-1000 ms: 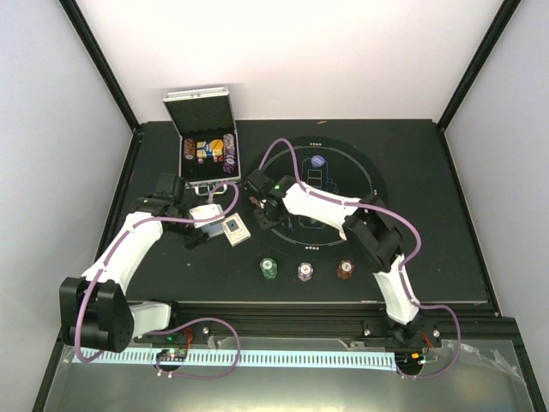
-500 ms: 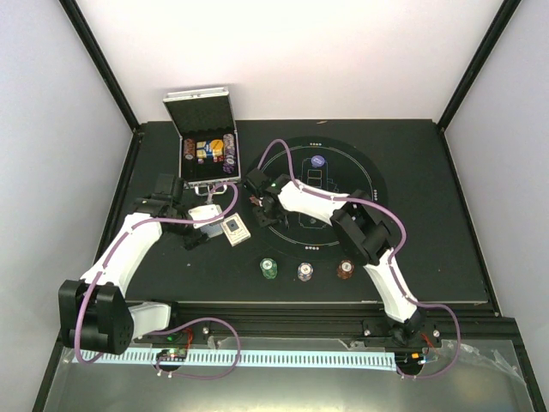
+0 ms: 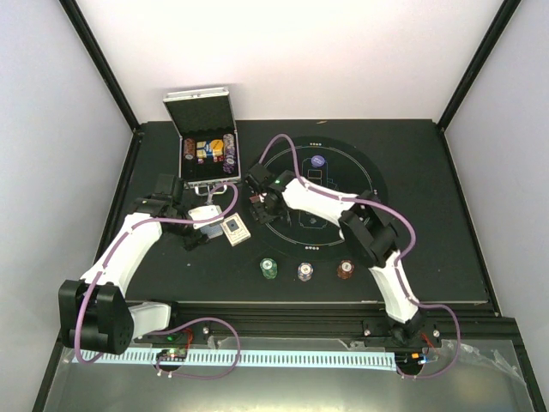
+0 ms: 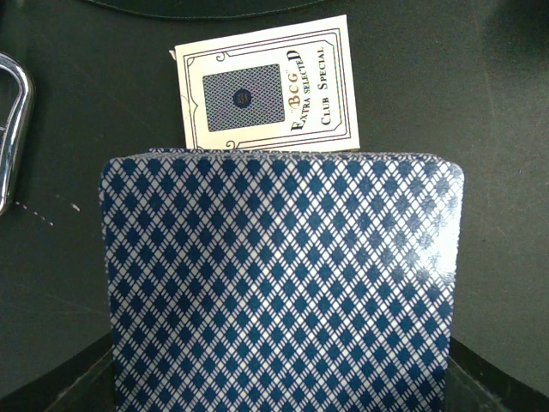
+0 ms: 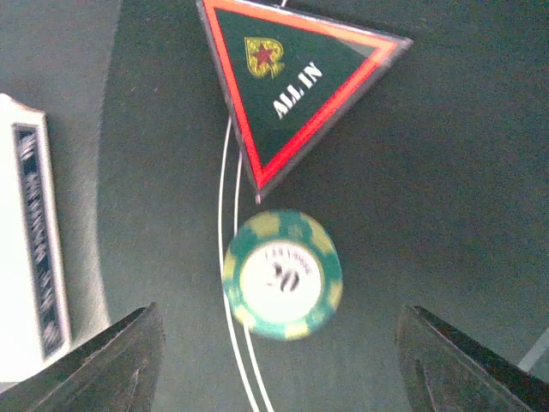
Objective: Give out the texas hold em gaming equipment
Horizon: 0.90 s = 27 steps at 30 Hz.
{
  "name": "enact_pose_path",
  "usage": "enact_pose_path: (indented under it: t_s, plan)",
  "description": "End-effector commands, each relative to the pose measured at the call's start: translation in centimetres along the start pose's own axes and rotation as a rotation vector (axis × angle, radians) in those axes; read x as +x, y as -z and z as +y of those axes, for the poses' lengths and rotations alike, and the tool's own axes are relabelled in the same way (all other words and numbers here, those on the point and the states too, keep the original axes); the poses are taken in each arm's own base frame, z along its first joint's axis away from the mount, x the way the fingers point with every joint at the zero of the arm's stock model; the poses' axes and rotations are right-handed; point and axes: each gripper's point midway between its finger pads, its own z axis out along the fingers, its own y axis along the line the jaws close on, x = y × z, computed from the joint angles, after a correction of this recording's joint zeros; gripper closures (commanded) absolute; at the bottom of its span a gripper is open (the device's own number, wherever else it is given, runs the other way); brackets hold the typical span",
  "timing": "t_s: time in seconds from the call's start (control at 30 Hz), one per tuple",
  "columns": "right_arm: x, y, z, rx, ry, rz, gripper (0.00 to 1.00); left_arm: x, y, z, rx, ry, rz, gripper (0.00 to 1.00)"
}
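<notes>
My left gripper (image 3: 203, 215) is shut on a stack of playing cards (image 4: 274, 283) with blue diamond backs, which partly hides its fingers in the left wrist view. A white card box (image 4: 266, 86) lies just beyond the cards on the table, and it also shows in the top view (image 3: 235, 230). My right gripper (image 5: 276, 352) is open over the mat's left edge (image 3: 260, 204). A green chip (image 5: 283, 275) lies on the mat between its fingers, and a red triangle "ALL IN" token (image 5: 300, 77) lies just past the chip.
The open silver case (image 3: 206, 154) with chips stands at the back left. On the round black mat (image 3: 360, 184) lies a blue button (image 3: 318, 160). Green (image 3: 269, 268), white (image 3: 305, 271) and brown-red (image 3: 346, 269) chip stacks stand in a row near the front.
The right arm's elbow has shifted slightly, while its gripper stays over the mat's left edge. The left arm has not moved.
</notes>
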Motion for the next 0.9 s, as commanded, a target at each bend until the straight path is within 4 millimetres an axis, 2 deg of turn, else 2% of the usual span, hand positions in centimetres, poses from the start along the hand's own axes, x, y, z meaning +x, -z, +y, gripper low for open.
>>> enact_pose_path:
  t_s: [0.0, 0.13, 0.3, 0.37, 0.67, 0.77, 0.87]
  plan:
    - [-0.5, 6.1, 0.3, -0.072, -0.047, -0.104, 0.24, -0.9, 1.2, 0.4, -0.015, -0.012, -0.031, 0.98]
    - [2.9, 8.2, 1.5, -0.104, -0.045, -0.116, 0.22, -0.9, 1.1, 0.4, -0.015, -0.012, -0.030, 0.98]
    - [7.7, 9.8, 5.0, -0.150, 0.002, -0.104, 0.16, -0.9, 1.2, 0.5, -0.014, -0.010, -0.027, 0.99]
    - [9.0, 10.0, 6.0, -0.161, 0.020, -0.091, 0.15, -0.9, 1.2, 0.5, -0.015, -0.011, -0.027, 0.98]
    - [12.0, 8.6, 8.5, -0.148, 0.110, -0.014, 0.11, -0.9, 1.5, 0.5, -0.022, -0.012, -0.024, 0.98]
    - [12.6, 8.1, 9.0, -0.142, 0.138, 0.007, 0.13, -0.9, 1.6, 0.6, -0.028, -0.017, -0.023, 0.98]
    - [13.4, 7.4, 9.2, -0.119, 0.156, 0.027, 0.19, -0.9, 1.7, 0.6, -0.033, -0.018, -0.023, 0.98]
